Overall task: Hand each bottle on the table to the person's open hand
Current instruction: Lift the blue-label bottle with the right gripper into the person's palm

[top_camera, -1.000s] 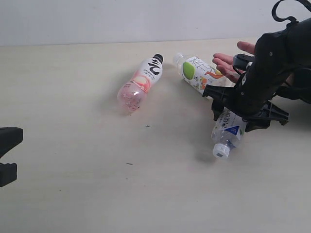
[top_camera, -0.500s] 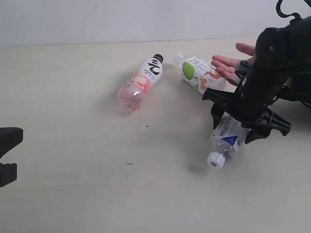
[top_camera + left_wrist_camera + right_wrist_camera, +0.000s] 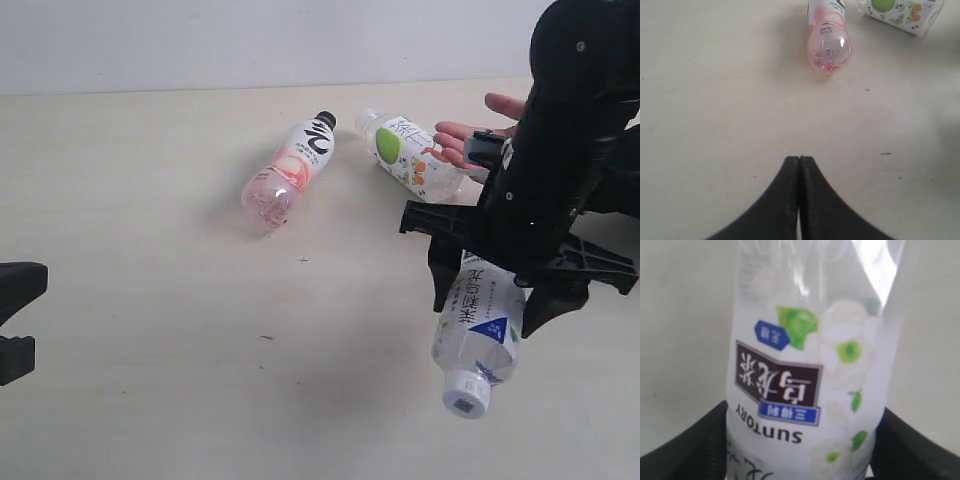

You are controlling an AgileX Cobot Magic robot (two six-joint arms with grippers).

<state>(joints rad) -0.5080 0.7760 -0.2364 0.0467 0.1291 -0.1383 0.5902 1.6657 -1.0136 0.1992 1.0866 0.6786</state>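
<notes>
The right gripper is closed on a blue-and-white labelled bottle, a black finger being pressed against each side of the lower body. The bottle is held off the table near its right edge. Its long axis is tilted, with the white cap lowest and pointed toward the near edge. The body is clear and crinkled; a dark panel with white characters, a blue band and pale flowers with green leaves are printed on the label.

The left gripper is shut, its two fingers pressed together over bare wood at the left edge.

Toward the far edge a pink bottle is laid on its side, black cap toward the far edge and round base toward the near-left. Just beside it a green-and-orange labelled bottle is laid, white-capped end toward the pink bottle's cap. An open hand is seen at its other end, at the far right.

The surface is pale beige wood grain with small dark specks; a plain pale wall is seen behind the far edge.
</notes>
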